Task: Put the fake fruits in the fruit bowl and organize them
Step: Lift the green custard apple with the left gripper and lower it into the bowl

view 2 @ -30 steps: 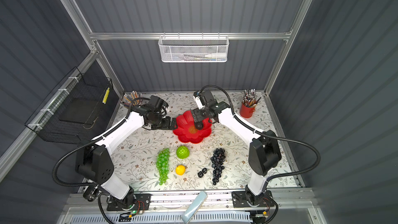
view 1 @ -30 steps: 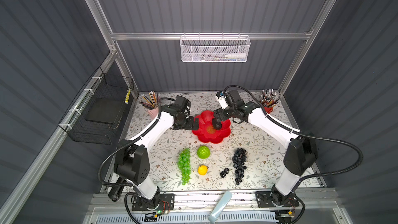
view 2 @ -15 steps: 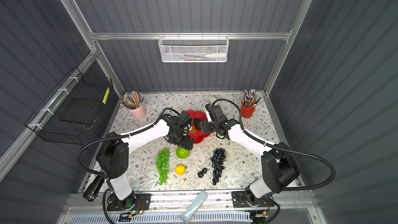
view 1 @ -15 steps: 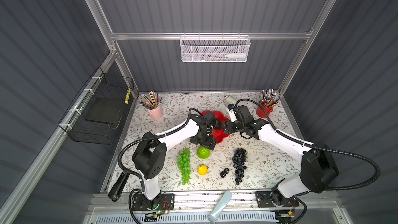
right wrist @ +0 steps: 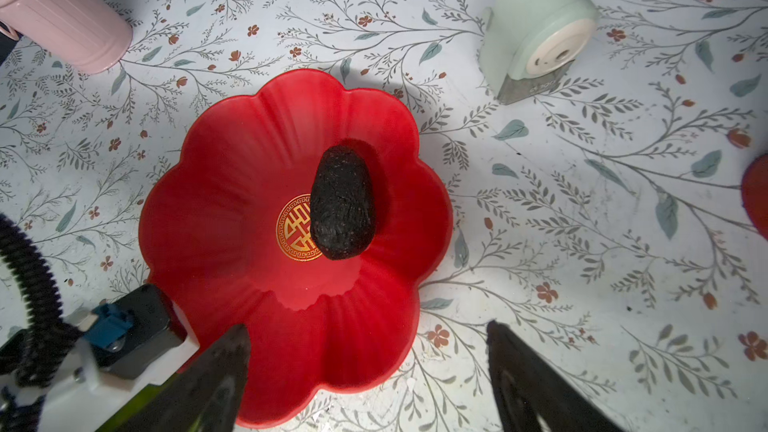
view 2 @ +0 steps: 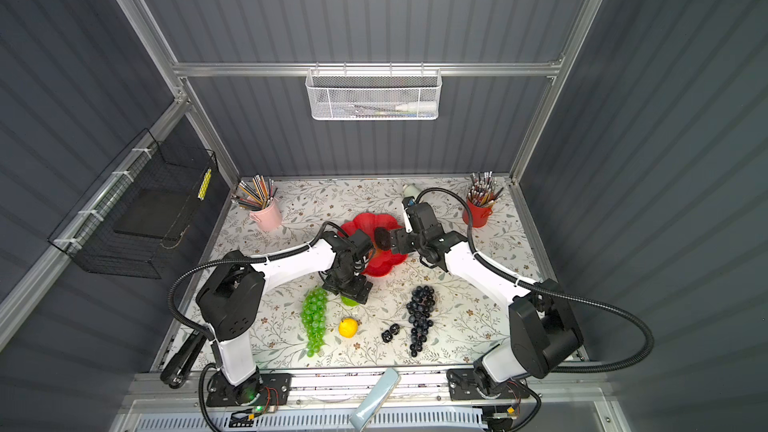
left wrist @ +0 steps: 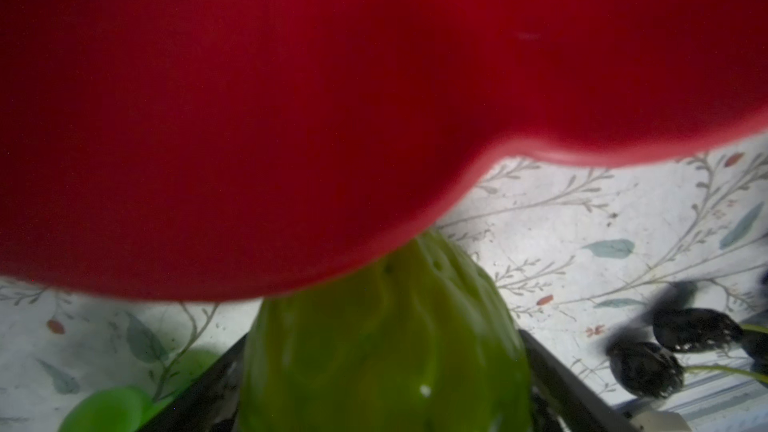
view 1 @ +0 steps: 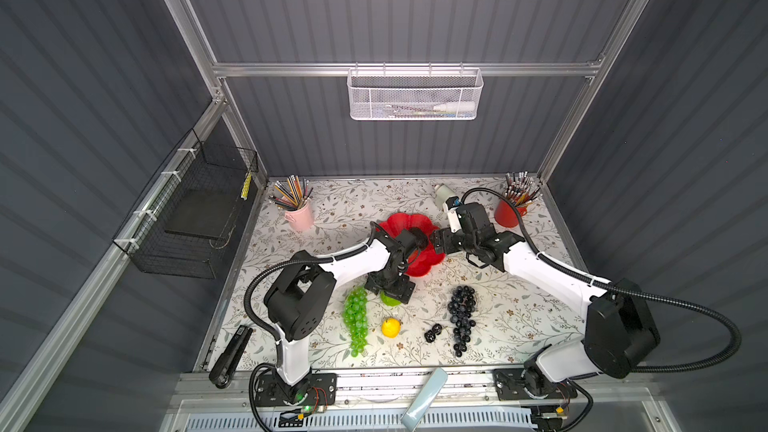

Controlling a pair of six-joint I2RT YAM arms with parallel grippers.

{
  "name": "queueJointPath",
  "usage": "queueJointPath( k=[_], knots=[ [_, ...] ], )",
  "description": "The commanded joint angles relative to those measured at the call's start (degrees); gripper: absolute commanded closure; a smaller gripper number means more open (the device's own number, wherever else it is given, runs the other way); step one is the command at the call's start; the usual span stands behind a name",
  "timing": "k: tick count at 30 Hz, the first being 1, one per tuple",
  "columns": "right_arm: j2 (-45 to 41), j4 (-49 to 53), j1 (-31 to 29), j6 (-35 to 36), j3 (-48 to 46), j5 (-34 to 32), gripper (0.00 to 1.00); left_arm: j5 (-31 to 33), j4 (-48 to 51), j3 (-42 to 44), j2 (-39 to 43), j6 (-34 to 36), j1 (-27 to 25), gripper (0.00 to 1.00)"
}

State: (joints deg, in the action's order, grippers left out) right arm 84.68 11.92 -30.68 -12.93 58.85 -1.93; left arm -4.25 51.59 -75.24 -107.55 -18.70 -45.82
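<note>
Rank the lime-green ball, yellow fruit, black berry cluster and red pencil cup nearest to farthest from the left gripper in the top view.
From the left gripper, in a top view:
1. lime-green ball: between its fingers
2. yellow fruit: toward the front edge
3. black berry cluster: front, further right
4. red pencil cup: back right corner

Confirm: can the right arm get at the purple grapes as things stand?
Probably yes. The right gripper hangs over the bowl rim, jaws open and empty. The purple grapes lie uncovered on its side of the table, with only the berry cluster beside them, apart.
</note>
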Motion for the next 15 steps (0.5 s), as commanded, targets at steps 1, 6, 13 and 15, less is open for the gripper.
queueJointPath(
  k=[1, 6, 13, 15],
  knots=[
    [-0.8, -0.4, 0.1, -0.6, -0.9, -0.5, 0.10, -0.4, -0.8, 0.9, -0.6, -0.5, -0.2, 0.12],
    [-0.3, -0.8, 0.0, -1.3, -1.2, 0.0, 0.10, -0.5, -1.2, 1.7, -0.4, -0.8, -0.2, 0.23],
    [-0.5, -0.8, 0.0, -1.6, -1.4, 0.7, 0.11, -0.6, -0.7, 2.1, 0.8, -1.0, -0.2, 0.48],
    [-0.9, -0.3, 0.0, -1.4, -1.7, 1.1, 0.11, -0.6, 0.3, 1.5, 1.9, -0.6, -0.2, 0.53]
  ],
)
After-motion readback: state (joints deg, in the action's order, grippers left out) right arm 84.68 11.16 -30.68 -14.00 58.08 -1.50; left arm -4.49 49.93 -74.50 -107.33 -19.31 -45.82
